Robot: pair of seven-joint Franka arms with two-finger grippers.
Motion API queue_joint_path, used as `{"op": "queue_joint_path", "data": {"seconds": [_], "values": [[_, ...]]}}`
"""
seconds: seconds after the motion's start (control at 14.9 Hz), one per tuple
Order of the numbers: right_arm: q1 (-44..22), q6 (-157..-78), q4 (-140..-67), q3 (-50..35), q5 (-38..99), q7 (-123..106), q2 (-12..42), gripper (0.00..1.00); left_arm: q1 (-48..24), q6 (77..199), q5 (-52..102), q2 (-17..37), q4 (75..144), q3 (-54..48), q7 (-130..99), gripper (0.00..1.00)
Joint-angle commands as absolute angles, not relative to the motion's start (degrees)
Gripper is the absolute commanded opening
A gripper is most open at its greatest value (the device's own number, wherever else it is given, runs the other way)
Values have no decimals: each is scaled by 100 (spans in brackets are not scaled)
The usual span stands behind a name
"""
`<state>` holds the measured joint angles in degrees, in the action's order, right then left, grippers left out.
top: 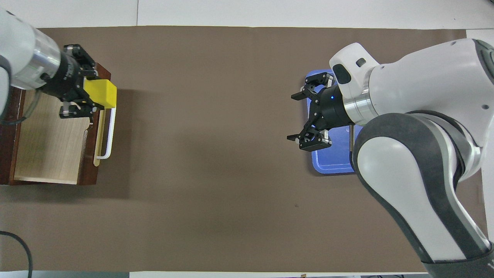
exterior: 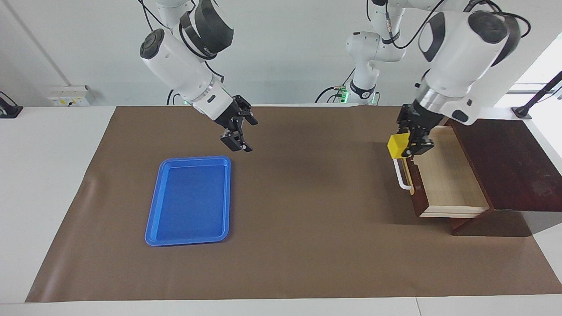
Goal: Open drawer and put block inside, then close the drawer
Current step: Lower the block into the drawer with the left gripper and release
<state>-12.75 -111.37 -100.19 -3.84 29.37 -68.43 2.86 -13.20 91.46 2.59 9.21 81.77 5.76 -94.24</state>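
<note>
The drawer [exterior: 443, 175] [top: 50, 143] stands pulled out of its dark cabinet at the left arm's end of the table, showing a pale, bare interior. Its white bar handle [exterior: 398, 169] [top: 110, 135] faces the table's middle. My left gripper [exterior: 410, 147] [top: 83, 96] is shut on the yellow block [exterior: 397, 145] [top: 101, 93] and holds it in the air over the drawer's front panel and handle. My right gripper [exterior: 239, 136] [top: 299, 116] hangs open and holds nothing, over the mat at the edge of the blue tray.
A blue plastic tray [exterior: 189, 199] [top: 332, 162] lies toward the right arm's end, with nothing in it. The dark brown cabinet [exterior: 505, 162] slopes up beside the drawer. A brown mat [exterior: 307, 228] covers the table.
</note>
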Motion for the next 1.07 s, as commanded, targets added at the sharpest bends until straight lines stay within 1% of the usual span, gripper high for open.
{"op": "queue_joint_path", "data": {"seconds": [0.0, 0.07, 0.27, 0.34, 0.4, 0.54, 0.74, 0.87, 1.01], "values": [[-1091, -10829, -10046, -431, 2585, -6093, -35, 100, -671, 9228, 114, 818, 8516, 483, -8354, 0], [-1003, -10750, -10046, -431, 2497, -5839, -131, 100, -442, 9411, 114, 722, 8743, 483, -7941, 0], [-722, -10504, -9967, -404, 2268, -5293, -281, 100, -10, 10622, 105, 212, 10103, 483, -7271, 0], [-616, -10338, -9862, -404, 2128, -5021, -307, 100, 87, 10930, 105, 133, 10490, 483, -7103, 0], [-520, -10162, -9748, -404, 2014, -4697, -308, 100, 79, 11160, 105, 114, 10738, 483, -7084, 0], [-282, -9906, -9563, -404, 1916, -4238, -308, 100, 9, 11329, 105, 132, 10968, 475, -7127, 0], [78, -9678, -9493, -396, 1899, -3518, -308, 100, -105, 11451, 105, 106, 11258, 475, -7137, 0], [289, -9309, -9291, -396, 1768, -3262, -264, 100, -132, 11723, 97, 79, 11530, 475, -7084, 0], [369, -8914, -9115, -404, 1347, -2946, -272, 100, -79, 11926, 97, 62, 11698, 475, -7049, 0]]}}
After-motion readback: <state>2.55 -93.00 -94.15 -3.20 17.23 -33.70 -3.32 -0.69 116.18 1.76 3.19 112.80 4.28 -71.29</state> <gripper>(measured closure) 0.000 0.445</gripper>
